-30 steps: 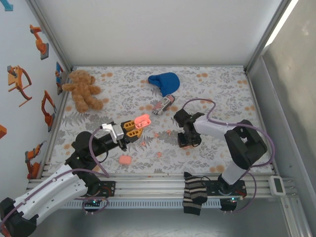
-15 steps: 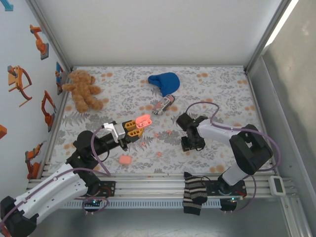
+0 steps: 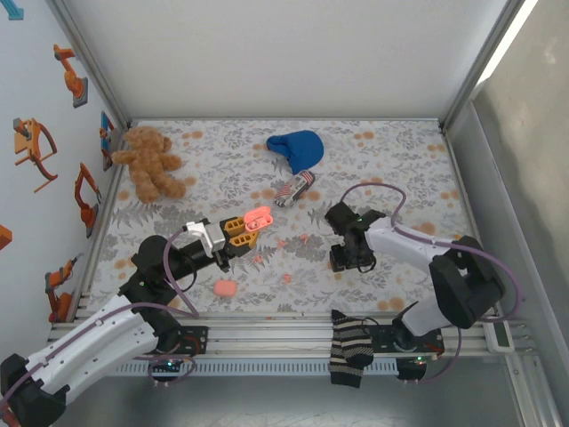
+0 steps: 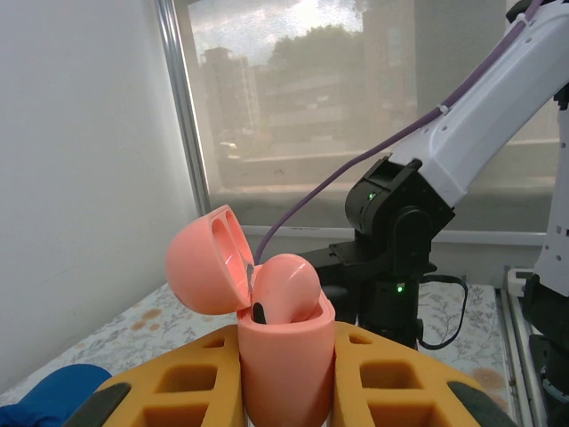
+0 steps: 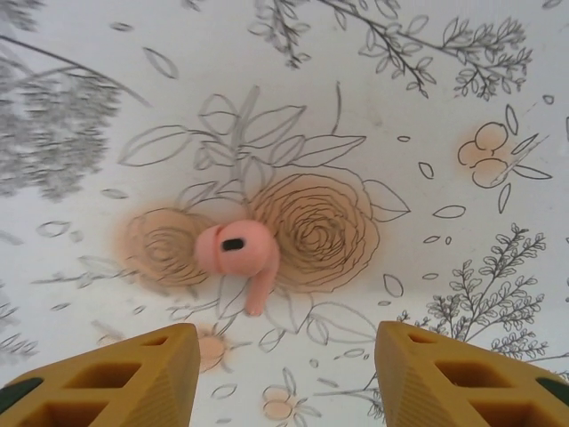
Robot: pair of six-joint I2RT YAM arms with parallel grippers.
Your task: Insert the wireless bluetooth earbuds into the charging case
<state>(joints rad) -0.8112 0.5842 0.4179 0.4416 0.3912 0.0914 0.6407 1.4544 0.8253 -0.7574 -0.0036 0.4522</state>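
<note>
- L gripper [image 4: 284, 396] pinches a pink case [image 4: 284, 356] between its orange fingers [image 4: 169, 387]. Case is upright and held off the table.
- Case lid [image 4: 206, 260] is flipped open to one side. Seated earbud [image 4: 286, 286] sits in the case w/ a dark spot on its front.
- R gripper [image 5: 280, 374] has its fingers partly open w/ nothing btwn them, over the flowered cloth [image 5: 427, 107].
- Loose earbud [image 5: 238, 253] lies on the cloth across a printed orange rose, just ahead of the R fingers and touching neither. Its stem points toward them.
- From above, the 2 grippers are well apart, L one left of centre.
- Pink lump [image 3: 225, 288] lies on the cloth by the L arm; can't tell what it is.
- Teddy bear [image 3: 149, 162] sits far left. Blue cloth lump [image 3: 296, 149] is at the back w/ a striped can-like object near it.
- Stickers of orange robot arms [image 3: 71, 76] are on the L wall.
</note>
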